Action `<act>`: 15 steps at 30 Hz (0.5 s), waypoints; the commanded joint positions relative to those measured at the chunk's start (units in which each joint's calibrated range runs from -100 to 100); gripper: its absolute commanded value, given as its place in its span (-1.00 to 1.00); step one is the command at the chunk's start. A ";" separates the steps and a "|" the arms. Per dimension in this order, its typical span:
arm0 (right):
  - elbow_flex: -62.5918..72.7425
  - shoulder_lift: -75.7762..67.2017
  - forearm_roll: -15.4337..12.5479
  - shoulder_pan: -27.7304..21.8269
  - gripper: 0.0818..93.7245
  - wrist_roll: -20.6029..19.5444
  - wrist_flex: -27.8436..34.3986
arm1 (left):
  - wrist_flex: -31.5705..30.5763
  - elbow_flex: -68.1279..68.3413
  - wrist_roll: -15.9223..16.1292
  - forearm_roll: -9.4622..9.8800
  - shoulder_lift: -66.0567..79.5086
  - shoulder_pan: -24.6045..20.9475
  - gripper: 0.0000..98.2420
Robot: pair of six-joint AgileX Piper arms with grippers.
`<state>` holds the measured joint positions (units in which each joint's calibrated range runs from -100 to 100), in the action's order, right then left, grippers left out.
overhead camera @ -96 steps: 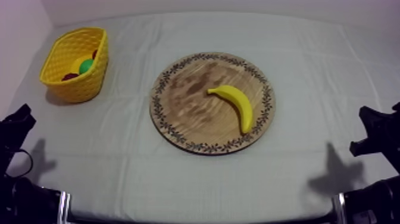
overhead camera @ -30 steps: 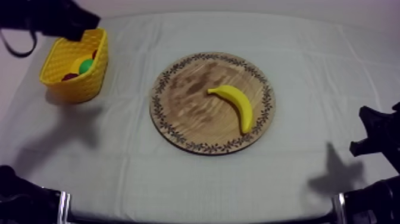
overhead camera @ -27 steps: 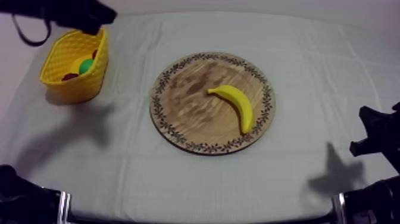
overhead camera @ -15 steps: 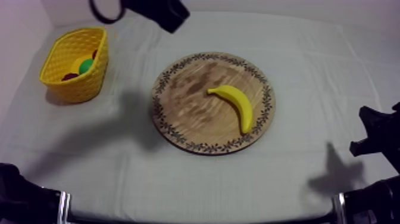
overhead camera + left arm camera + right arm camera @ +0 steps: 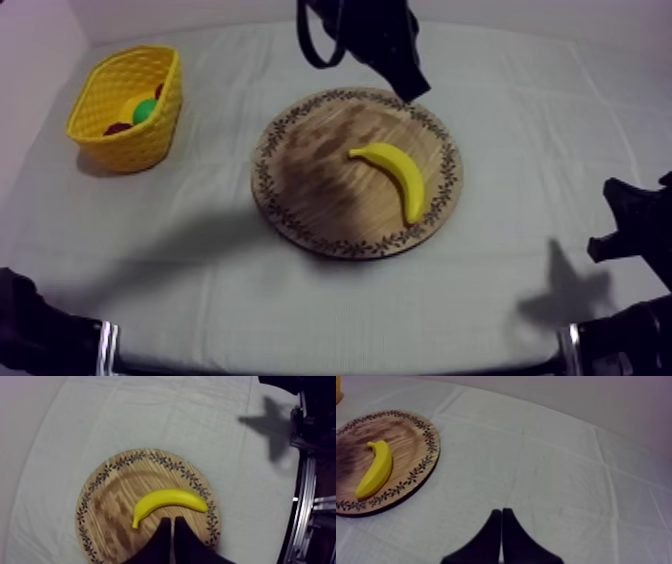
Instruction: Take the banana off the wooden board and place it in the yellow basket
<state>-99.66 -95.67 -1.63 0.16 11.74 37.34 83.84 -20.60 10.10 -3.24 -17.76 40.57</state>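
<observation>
Creased cloth (image 5: 200,290) bears a grained board (image 5: 310,190), smooth curved banana (image 5: 398,175); left end effector (image 5: 170,522) seemingly closed, empty.

Grey-white cloth (image 5: 560,120) — small red fruit (image 5: 118,128), green fruit (image 5: 146,110).

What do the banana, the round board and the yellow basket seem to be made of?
The banana looks like smooth plastic, evenly yellow. The round board seems wood: visible grain, dark patterned rim. The yellow basket is probably moulded plastic, with lattice walls.

Left pincer (image 5: 170,522) closed, arm aloft; right pincer (image 5: 501,512) closed, low.
</observation>
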 commanded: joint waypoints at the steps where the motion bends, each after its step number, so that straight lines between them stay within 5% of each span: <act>1: -0.01 0.00 0.00 0.00 -0.99 0.01 0.00 | 0.58 -0.91 3.80 -0.15 -0.82 0.01 -1.00; 10: -0.01 0.00 0.00 0.00 -0.99 0.05 0.00 | 3.90 -5.61 20.60 1.70 -3.56 0.17 -1.00; 15: -0.01 0.00 0.00 0.00 -0.99 0.06 0.00 | 2.46 -8.52 24.20 2.33 -4.75 -0.03 -1.00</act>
<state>-99.66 -95.67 -1.63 0.16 11.76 37.34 86.60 -28.63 30.58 -0.95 -22.36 40.53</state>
